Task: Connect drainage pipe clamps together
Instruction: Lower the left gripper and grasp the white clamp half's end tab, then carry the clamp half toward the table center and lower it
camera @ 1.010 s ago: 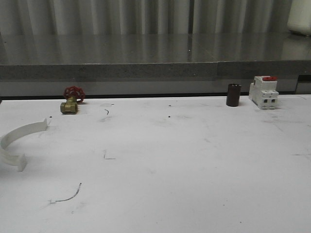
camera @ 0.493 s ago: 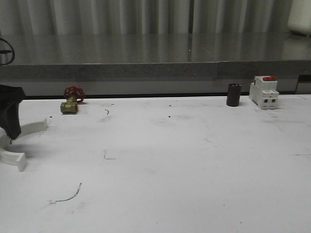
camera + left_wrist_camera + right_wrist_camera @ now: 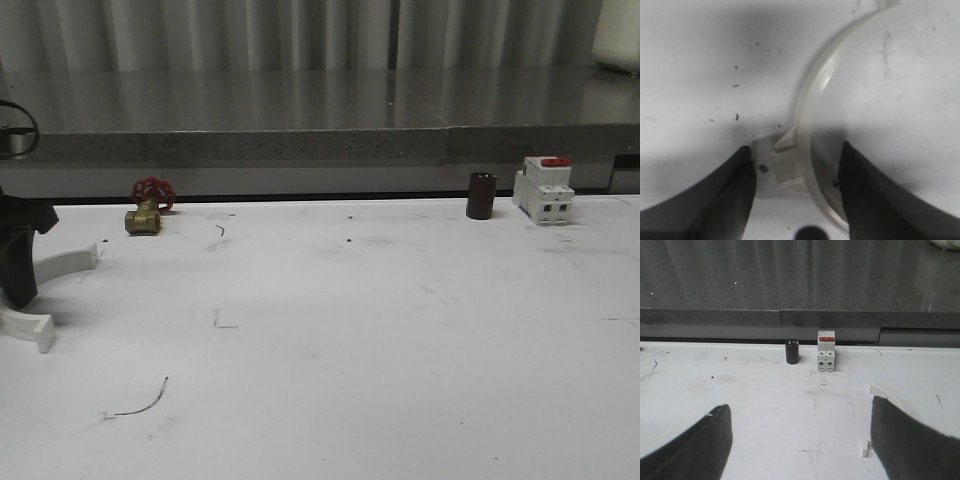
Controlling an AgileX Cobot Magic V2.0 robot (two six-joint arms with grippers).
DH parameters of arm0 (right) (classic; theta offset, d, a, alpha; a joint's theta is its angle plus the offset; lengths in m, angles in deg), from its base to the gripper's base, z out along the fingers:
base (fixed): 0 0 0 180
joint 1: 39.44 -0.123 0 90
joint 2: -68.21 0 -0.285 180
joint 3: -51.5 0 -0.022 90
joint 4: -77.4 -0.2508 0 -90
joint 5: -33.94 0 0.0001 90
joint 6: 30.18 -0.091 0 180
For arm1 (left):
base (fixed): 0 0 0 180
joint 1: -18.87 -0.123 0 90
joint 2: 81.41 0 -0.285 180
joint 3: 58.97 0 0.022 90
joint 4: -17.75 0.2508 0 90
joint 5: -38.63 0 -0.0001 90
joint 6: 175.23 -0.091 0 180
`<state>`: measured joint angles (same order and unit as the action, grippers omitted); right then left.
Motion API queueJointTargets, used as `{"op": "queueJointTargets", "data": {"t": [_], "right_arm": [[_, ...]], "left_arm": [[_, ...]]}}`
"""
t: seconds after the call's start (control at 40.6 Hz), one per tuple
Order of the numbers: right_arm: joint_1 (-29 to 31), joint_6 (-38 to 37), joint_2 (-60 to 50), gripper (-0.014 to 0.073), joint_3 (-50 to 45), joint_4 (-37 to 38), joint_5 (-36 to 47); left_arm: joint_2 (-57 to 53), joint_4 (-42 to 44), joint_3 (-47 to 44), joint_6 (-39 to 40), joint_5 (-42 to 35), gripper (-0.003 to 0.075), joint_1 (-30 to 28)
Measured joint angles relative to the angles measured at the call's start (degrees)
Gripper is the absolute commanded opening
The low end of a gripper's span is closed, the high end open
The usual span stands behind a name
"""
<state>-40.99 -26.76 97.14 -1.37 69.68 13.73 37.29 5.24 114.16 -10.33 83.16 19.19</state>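
One white half-ring drainage pipe clamp (image 3: 66, 262) lies at the far left of the table. My left gripper (image 3: 19, 286) stands right over it. In the left wrist view the clamp's band (image 3: 807, 107) and its side tab (image 3: 787, 167) sit between the dark fingers (image 3: 720, 200), and my left gripper (image 3: 795, 146) is open, with gaps on both sides. My right gripper (image 3: 800, 404) is open over bare table. A second clamp (image 3: 885, 391) peeks out from behind its finger (image 3: 912, 445), with a small tab (image 3: 865, 449) showing lower down.
A brass valve with a red handwheel (image 3: 148, 207) sits at the back left. A black cylinder (image 3: 481, 195) and a white breaker with a red switch (image 3: 543, 189) stand at the back right. A grey ledge (image 3: 320, 145) runs behind the white table (image 3: 350, 350).
My left gripper has come in from the left edge of the front view and moved down over the clamp. The clamp itself has not visibly shifted.
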Motion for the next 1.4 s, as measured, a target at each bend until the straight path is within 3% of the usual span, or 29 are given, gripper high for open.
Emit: {"op": "queueJointTargets", "data": {"t": [0.148, 0.394, 0.763, 0.911, 1.084, 1.207, 1.404], "right_arm": [[0.0, 0.0, 0.0, 0.0591, 0.0, 0.0, 0.0], [0.0, 0.0, 0.0, 0.0591, 0.0, 0.0, 0.0], [0.0, 0.0, 0.0, 0.0591, 0.0, 0.0, 0.0], [0.0, 0.0, 0.0, 0.0591, 0.0, 0.0, 0.0], [0.0, 0.0, 0.0, 0.0591, 0.0, 0.0, 0.0], [0.0, 0.0, 0.0, 0.0591, 0.0, 0.0, 0.0], [0.0, 0.0, 0.0, 0.0591, 0.0, 0.0, 0.0]], "left_arm": [[0.1, -0.3, 0.0, -1.1, -0.7, 0.0190, 0.0], [0.1, -0.3, 0.0, -1.8, -1.0, 0.0117, 0.0], [-2.5, 0.8, 0.2, -1.8, -0.7, 0.0113, 1.5], [-4.4, 1.3, 4.3, 1.2, 3.7, 0.0113, 4.9], [-4.4, 4.8, 10.2, 12.6, 9.1, 0.0113, 10.7], [-4.4, 6.0, 13.3, 20.0, 9.6, 0.0117, 16.2], [-1.2, 5.9, 17.0, 23.1, 9.8, 0.0116, 24.0]]}}
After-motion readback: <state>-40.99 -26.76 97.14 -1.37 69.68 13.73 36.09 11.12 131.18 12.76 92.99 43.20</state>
